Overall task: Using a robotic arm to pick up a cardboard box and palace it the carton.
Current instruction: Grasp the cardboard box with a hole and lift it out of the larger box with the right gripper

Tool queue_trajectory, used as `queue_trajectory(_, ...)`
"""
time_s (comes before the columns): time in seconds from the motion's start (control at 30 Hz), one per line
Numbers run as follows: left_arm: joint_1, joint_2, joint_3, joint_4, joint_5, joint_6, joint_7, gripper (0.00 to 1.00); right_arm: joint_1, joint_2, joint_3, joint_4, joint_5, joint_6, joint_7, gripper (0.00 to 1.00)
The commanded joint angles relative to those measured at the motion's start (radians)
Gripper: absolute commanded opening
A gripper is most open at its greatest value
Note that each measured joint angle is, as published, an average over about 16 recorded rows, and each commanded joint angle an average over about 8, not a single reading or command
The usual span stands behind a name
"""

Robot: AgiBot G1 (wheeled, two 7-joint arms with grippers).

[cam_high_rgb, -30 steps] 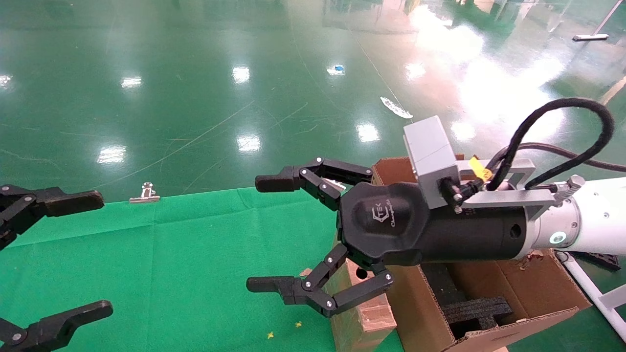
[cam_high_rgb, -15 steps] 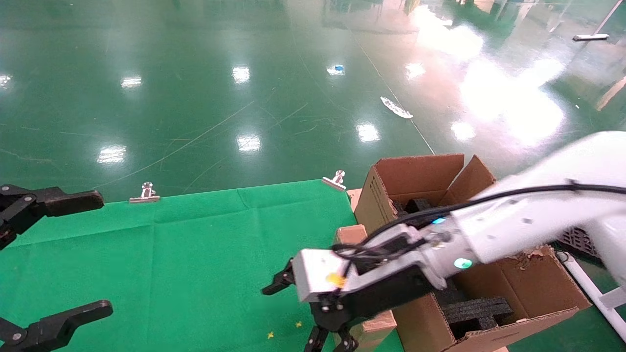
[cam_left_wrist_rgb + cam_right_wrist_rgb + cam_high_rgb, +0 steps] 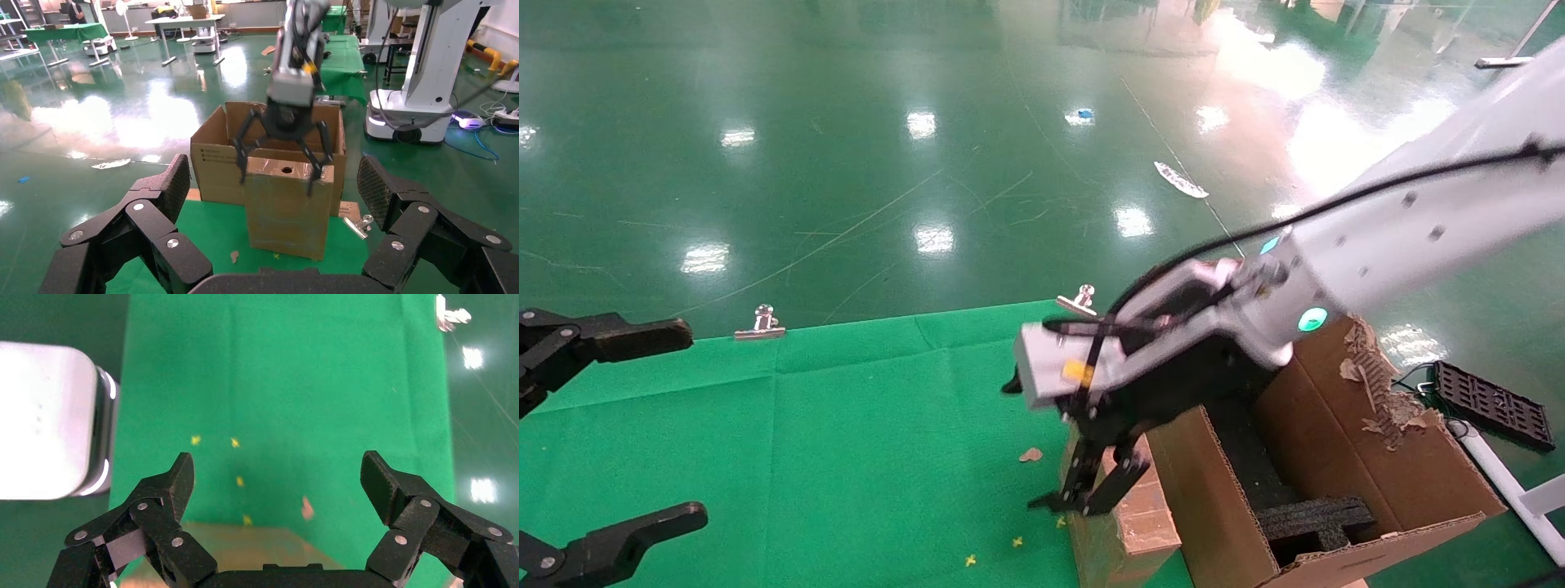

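The small cardboard box stands upright on the green cloth, against the carton's near wall. In the left wrist view the box shows a round hole in its top face. My right gripper on the white arm points down at the box's left side. It is open, with its fingers over the cloth beside the box. The right wrist view shows its open gripper with the box top below. My left gripper is open and empty at the far left.
Black foam blocks lie inside the carton, whose torn flap stands up at the right. Two metal clips hold the cloth's far edge. A cardboard scrap lies on the cloth. A black grid tray lies on the floor.
My right arm has swung from level across the view to pointing down, and its open gripper has come to the small box's left side. The left gripper has not moved.
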Motion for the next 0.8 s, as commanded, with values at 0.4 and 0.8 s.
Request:
queue_trajectory(0.4,0.000,0.000,0.001,0.000,-0.001,0.000,0.000,1.00,0.308,-0.001,-0.381,0.000,-0.015,0.000,0.130,1.00)
queue_trajectory(0.8,0.000,-0.001,0.002,0.000,-0.001,-0.001,0.001,1.00,0.444,-0.060,-0.671,-0.001,0.035,0.013,0.198,1.00)
